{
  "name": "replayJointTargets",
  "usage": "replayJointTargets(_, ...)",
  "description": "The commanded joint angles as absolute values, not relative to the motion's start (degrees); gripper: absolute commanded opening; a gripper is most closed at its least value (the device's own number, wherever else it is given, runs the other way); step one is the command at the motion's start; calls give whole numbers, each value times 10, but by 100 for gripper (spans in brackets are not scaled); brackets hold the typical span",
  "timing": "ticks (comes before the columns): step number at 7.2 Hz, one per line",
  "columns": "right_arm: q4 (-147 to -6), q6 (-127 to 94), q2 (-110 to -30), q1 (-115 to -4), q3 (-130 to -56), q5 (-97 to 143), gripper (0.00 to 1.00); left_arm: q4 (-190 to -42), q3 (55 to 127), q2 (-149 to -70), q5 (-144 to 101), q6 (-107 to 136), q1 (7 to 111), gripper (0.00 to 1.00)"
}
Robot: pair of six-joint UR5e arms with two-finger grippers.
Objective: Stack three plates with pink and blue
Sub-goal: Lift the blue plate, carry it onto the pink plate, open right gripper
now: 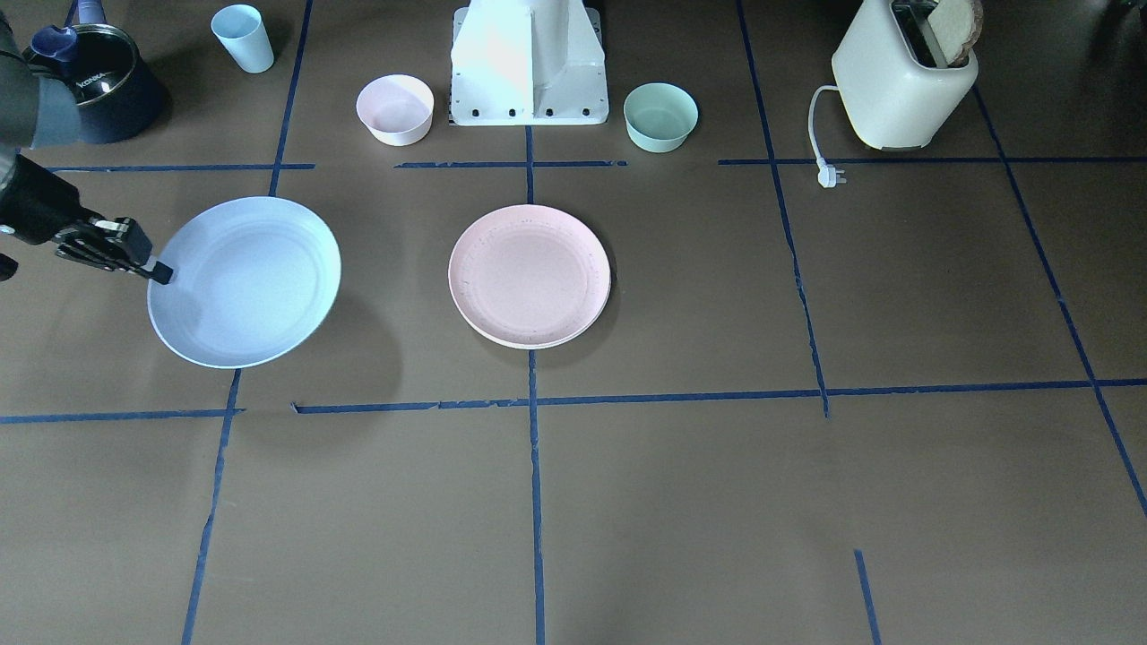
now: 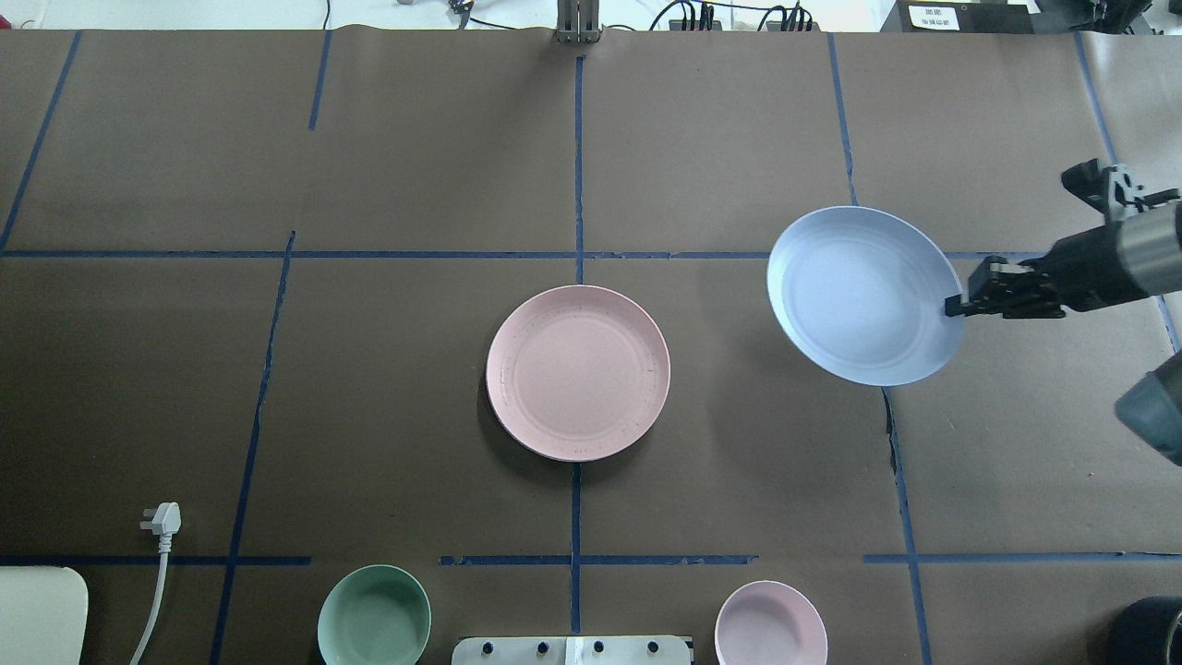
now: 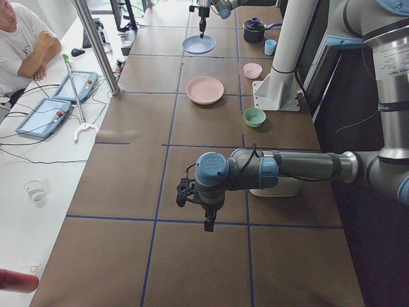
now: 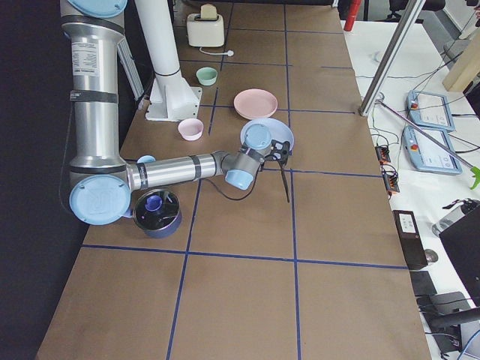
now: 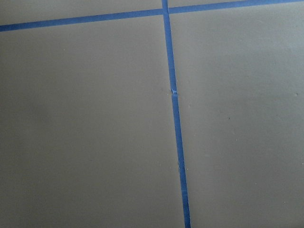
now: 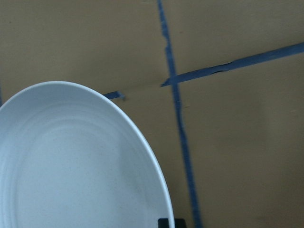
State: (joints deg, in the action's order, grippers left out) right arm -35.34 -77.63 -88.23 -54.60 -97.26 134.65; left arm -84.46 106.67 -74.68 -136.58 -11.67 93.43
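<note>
My right gripper is shut on the rim of the light blue plate. It holds the plate tilted above the table, off to my right of centre. The plate fills the lower left of the right wrist view, with one fingertip at its edge. The pale pink plate lies flat at the table's middle. My left gripper hangs over bare table far from the plates; I cannot tell whether it is open or shut.
A small pink bowl and a mint-green bowl flank the robot base. A toaster with its plug, a blue cup and a dark pot stand along the robot's side.
</note>
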Motion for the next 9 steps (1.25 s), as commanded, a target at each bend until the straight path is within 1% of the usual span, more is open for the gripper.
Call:
replayJointTargets(1,-416,-873,-805,-435,-1007,1235,0,-845,1066,-747,-1366,-116,934,100)
replayJointTargets(2,-532,-875,-759,-405,-1046,1195,0,-845,1067,-747,-1366,-105,934,100)
replayJointTargets(3,-583,-877,-731,-354,-1060,1140,0,-845,1066,-748,-1366,-105,934,100)
replayJointTargets(6,-601,-878,-711,-289,-1047,1075,0,-845,1066,-747,-1366,-105,934,100)
replayJointTargets(8,-606,-878,-673,-287,-1014,1072,0,-845,1065,-748,-1365,-104,934,100)
replayJointTargets(9,-605,-877,-671,-287,-1006,1067,0,-845,1065,-747,-1366,-104,934,100)
